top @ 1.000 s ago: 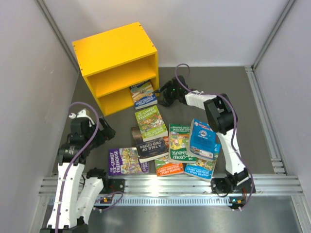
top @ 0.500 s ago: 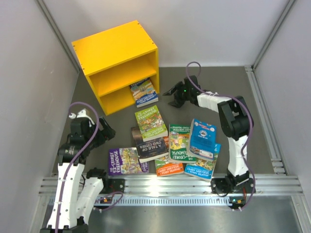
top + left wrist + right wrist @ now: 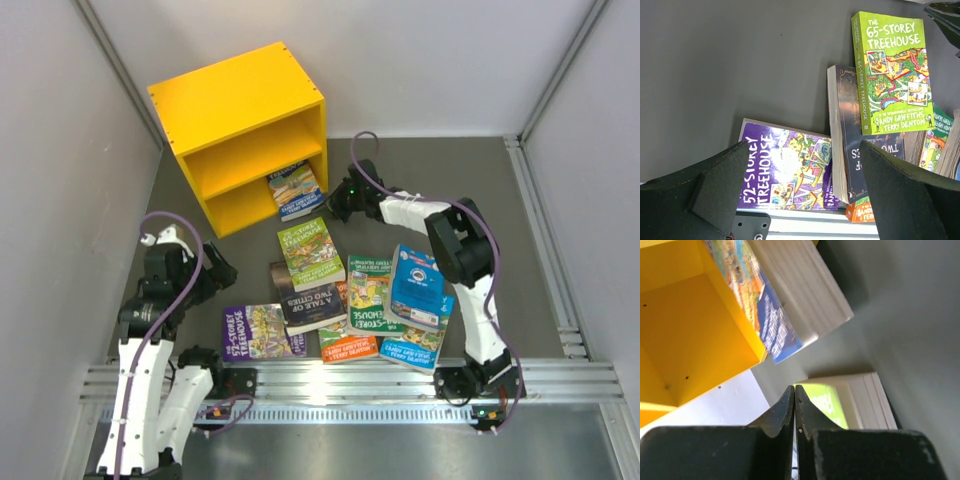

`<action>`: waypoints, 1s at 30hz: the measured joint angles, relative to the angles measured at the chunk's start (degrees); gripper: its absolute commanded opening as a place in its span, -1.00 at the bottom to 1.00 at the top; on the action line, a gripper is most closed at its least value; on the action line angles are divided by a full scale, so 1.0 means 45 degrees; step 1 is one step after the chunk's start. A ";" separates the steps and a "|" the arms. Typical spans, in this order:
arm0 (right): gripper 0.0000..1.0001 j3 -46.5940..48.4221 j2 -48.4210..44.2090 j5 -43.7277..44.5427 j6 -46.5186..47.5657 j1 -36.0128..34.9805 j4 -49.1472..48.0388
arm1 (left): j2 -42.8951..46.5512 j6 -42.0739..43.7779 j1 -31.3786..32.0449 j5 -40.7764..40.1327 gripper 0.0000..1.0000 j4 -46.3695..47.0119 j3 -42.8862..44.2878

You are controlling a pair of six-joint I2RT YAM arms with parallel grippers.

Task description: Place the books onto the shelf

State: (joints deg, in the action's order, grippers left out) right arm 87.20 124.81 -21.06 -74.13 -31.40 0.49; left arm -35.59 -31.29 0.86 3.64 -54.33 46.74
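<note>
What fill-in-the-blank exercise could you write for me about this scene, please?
The book sticking out of the yellow shelf lies in its ____ compartment.
The right hand, empty beside that book, has its fingers ____.
The left hand is ____ and holds nothing.
Missing words: lower; shut; open.

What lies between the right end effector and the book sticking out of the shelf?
Only bare table between right end effector and book, clearest in the right wrist view.
</note>
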 measured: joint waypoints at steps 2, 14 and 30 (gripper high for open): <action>-1.00 0.0262 0.0316 0.0010 -0.0015 -0.0063 0.0000 | 0.0000 0.0000 0.0000 0.0000 0.92 0.0000 0.0000; -1.00 0.1515 0.1700 0.0102 -0.0345 -0.0219 0.0559 | 0.0117 0.0010 0.0000 0.0005 0.92 0.0005 -0.0010; -1.00 0.4415 0.3803 0.0185 -0.1744 0.0117 0.0573 | 0.0024 0.0044 0.0000 0.0000 0.92 0.0005 -0.0015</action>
State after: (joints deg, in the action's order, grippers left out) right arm 107.07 141.93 -20.23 -81.97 -30.87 3.07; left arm -35.48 -31.09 0.86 3.64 -54.30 46.68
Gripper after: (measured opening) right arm 0.003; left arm 0.961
